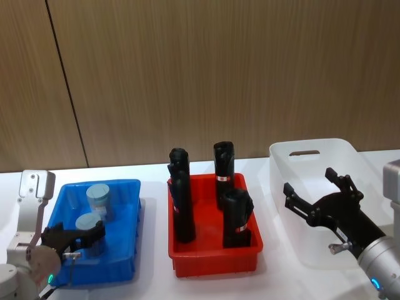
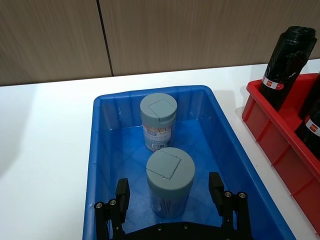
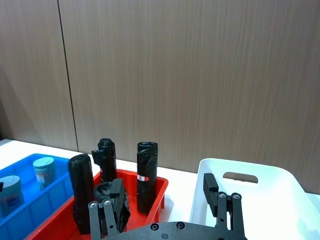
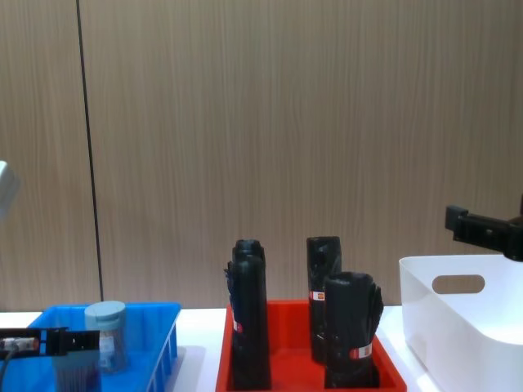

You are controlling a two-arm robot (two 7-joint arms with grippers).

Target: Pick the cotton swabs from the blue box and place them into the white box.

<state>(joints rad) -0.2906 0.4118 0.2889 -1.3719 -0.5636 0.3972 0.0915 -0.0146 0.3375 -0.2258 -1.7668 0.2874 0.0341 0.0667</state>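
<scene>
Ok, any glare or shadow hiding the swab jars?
Left wrist view: cotton swabs evenly lit, no lid glare. Head view: soft shadow right of the blue box, off the jars. Chest view: nearer jar darker than the far one.

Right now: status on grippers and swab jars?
Left gripper open, straddling near cotton swabs jar in blue box. Right gripper open, raised near white box. Red tray of black rolls between boxes.

Interior of the blue box (image 2: 101,150) on the white worktop (image 2: 45,130). Two upright jars of cotton swabs: far jar (image 2: 158,120) near the box's far wall, near jar (image 2: 170,175) mid-box, between the spread fingers (image 2: 122,195) of the left gripper (image 2: 169,189), gaps either side. Red tray (image 2: 280,155) with black rolls (image 2: 287,60) stands beside the box.
</scene>
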